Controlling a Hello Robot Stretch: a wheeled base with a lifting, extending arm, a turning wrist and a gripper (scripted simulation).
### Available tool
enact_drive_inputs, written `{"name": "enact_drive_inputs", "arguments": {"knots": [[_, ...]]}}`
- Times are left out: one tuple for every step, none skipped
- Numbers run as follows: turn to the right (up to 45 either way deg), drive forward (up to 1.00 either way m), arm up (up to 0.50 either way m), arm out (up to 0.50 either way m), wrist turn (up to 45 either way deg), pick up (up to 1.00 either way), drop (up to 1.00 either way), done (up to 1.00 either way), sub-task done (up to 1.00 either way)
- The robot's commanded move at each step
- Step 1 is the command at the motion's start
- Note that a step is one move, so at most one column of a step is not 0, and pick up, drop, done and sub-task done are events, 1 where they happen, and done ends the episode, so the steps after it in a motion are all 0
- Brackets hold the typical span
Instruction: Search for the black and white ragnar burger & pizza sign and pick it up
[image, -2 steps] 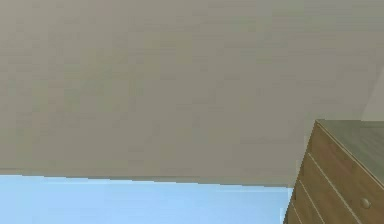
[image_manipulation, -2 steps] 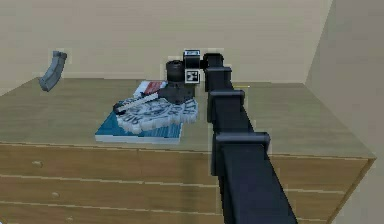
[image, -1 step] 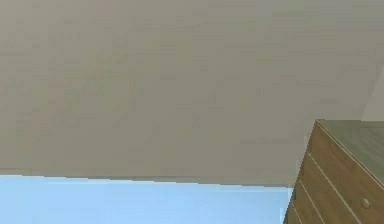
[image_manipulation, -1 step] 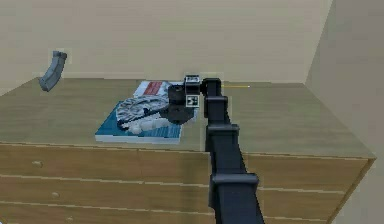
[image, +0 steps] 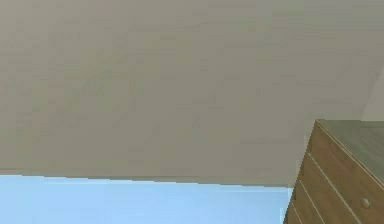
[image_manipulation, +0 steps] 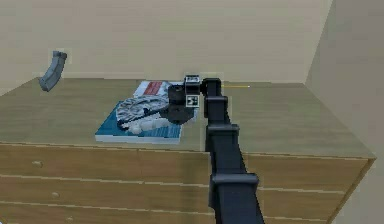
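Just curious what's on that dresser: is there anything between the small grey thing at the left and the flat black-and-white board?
Nothing. In the arm side view, bare dresser top lies between the grey thing and the board.

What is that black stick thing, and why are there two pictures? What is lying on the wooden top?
These pictures come from a robot on wheels, in a pretend computer house. It has two cameras. One looks ahead and shows a plain wall, a light blue floor and the corner of a wooden dresser. The other looks out sideways, over the top of a dresser.

The black stick is the robot's arm. At its far end sits the gripper, which is like a hand with two thin fingers.

On the dresser top lies a flat printed board with a black and white picture and a blue edge. Farther left is a small grey thing, tilted. The gripper is right at the board, so I cannot tell whether it holds anything.
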Motion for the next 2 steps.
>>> {"name": "enact_drive_inputs", "arguments": {"knots": [[0.0, 0.0, 0.06, 0.0, 0.0, 0.0, 0.0, 0.0, 0.0], [0.0, 0.0, 0.0, 0.0, 0.0, 0.0, 0.0, 1.0, 0.0]]}}
